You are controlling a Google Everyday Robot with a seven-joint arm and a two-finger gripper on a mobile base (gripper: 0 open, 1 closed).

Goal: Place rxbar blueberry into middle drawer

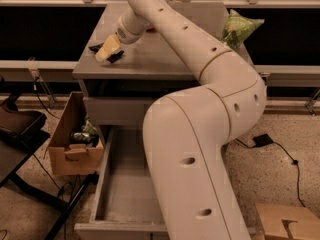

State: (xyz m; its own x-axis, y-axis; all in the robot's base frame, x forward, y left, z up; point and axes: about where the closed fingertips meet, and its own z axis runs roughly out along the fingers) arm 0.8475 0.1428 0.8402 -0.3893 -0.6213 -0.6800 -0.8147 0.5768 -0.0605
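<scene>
The rxbar blueberry [95,47] is a small dark flat wrapper on the left part of the grey cabinet top [165,59]. Its dark ends stick out on either side of my gripper [107,51]. My gripper is right down on the bar, and its cream tip covers the bar's middle. My white arm reaches up from the lower middle and bends over the cabinet. Below, a drawer [100,184] is pulled out and open; its inside is bare and partly hidden by my arm.
A green crinkly chip bag [239,28] lies at the cabinet top's right rear. An open cardboard box [70,149] with cans stands left of the drawer. Black furniture [15,129] is at far left. Another cardboard box [285,221] and a power adapter [262,140] are on the floor at right.
</scene>
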